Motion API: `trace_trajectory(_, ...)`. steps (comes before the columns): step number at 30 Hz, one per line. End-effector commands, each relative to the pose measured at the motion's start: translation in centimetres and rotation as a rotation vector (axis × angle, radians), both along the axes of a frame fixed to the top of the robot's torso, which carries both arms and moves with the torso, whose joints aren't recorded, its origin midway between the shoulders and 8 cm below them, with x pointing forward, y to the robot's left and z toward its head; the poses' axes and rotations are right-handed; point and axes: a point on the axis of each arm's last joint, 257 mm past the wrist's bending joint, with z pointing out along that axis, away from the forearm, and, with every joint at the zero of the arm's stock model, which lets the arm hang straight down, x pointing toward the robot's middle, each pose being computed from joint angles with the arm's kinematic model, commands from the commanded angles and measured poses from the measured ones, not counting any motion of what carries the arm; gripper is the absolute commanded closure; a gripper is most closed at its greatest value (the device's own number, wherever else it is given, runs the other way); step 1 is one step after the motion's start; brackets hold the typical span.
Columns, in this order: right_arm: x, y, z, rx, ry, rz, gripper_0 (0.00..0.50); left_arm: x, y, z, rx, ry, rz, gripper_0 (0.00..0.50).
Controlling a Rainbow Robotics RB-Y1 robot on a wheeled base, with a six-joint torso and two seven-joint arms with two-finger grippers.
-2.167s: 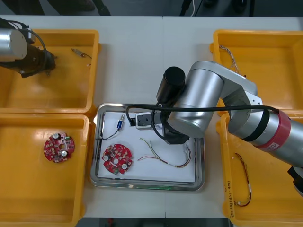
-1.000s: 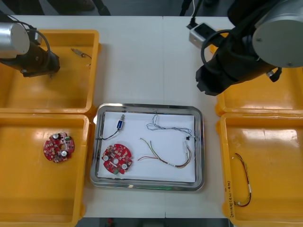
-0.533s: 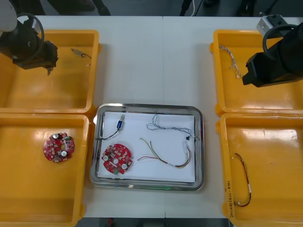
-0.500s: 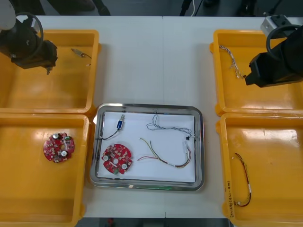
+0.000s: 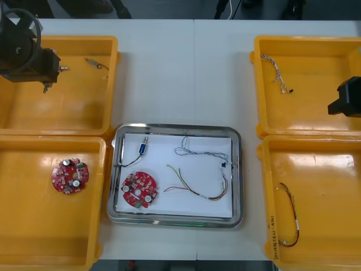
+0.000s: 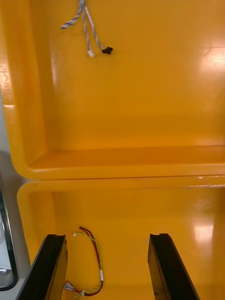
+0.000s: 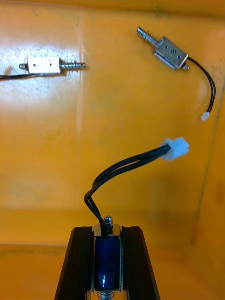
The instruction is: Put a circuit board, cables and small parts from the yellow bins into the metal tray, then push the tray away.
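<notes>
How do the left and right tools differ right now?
The left tool is shut on a small blue metal part with a black cable; the right tool is open and empty. The left tool is over the far left yellow bin; the right tool over the right yellow bins. Both have black fingers.

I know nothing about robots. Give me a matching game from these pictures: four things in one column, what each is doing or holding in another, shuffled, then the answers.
Things:
1. left gripper
2. right gripper
3. metal tray
4. far right yellow bin

States:
a. holds a lone twisted blue and white cable
b. open, nothing between its fingers
c. shut on a small metal part with a black cable
d. holds a red circuit board and several cables

Pairs: 1-c, 2-b, 3-d, 4-a
</notes>
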Motion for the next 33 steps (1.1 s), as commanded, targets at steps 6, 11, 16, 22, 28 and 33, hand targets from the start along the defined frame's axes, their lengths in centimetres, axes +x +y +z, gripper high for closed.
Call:
trace_trajectory(6, -1.9, -5.3, 0.2, -0.040, 0.008, -0.102, 0.000, -3.7, 0.2, 2.0, 0.059, -0.025, 0.001, 0.500)
trace_trajectory(11, -2.6, -5.9, -0.5, -0.033, 0.027, -0.111, 0.000, -5.6, -2.6, 2.2, 0.034, -0.009, 0.005, 0.500)
trace_trajectory(16, -3.3, -6.4, -1.5, -0.031, 0.053, -0.117, 0.000, -5.8, -6.4, 2.8, 0.004, -0.059, -0.011, 0.500)
trace_trajectory(22, -3.5, -6.5, -1.8, -0.040, 0.061, -0.105, 0.000, -6.5, -10.6, 2.0, -0.010, -0.077, -0.009, 0.500)
trace_trajectory(28, -3.7, -6.4, -2.0, -0.043, 0.066, -0.089, 0.000, -7.6, -14.2, 0.7, -0.026, -0.070, -0.027, 0.500)
trace_trajectory(33, -3.5, -6.3, -2.4, -0.038, 0.059, -0.087, 0.000, -8.5, -16.6, -0.9, -0.018, -0.045, -0.040, 0.500)
